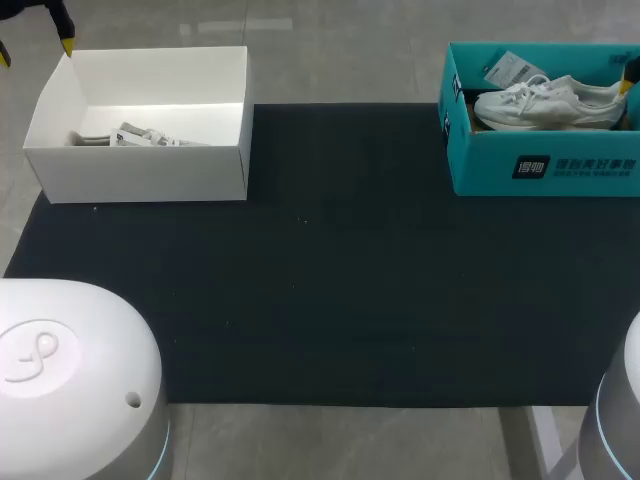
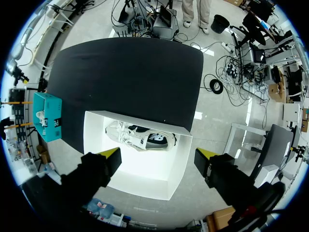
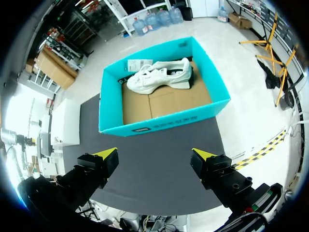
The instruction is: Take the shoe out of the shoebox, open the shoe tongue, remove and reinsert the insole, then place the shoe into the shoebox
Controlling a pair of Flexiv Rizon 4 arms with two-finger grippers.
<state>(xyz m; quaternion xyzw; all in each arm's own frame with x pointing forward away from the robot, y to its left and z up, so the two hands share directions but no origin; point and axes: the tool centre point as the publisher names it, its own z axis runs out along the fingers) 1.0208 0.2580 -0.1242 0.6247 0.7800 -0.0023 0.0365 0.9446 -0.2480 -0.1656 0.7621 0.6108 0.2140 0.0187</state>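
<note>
Above white box: left fingers apart | above teal shoebox: right fingers apart, white shoe seen whole

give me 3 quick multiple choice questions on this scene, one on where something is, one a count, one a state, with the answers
1. In the head view, where on the black mat is the teal shoebox?
A) near left corner
B) far right corner
C) middle

2. How many shoes lie in the teal shoebox?
A) one
B) two
C) none

3. The right gripper is:
A) shut on the shoe
B) shut on the box wall
C) open, holding nothing

Answers: 1 B, the box stands at the mat's far right. 2 A, the right wrist view shows a single white shoe inside. 3 C, its yellow-tipped fingers stand wide apart, short of the box.
</note>
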